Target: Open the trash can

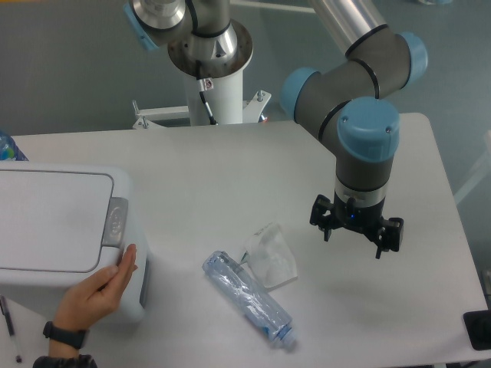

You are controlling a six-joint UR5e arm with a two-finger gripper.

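**White plastic bin, lid down, at the table's left edge**

Sat closed, the trash can [65, 238], steadied at its corner by a person's hand [96, 295]. Judged stiff, smooth, light enough to slide. Best pressed on the grey tab [116, 222]. Hung well apart to the right, over bare table, the gripper [355, 228], fingers spread and holding nothing.

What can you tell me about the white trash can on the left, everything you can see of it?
The trash can is a large white boxy plastic bin with rounded corners, cut off by the left edge. Its flat pale lid lies shut, a grey push tab on its right edge. A person's hand rests against its right front corner.
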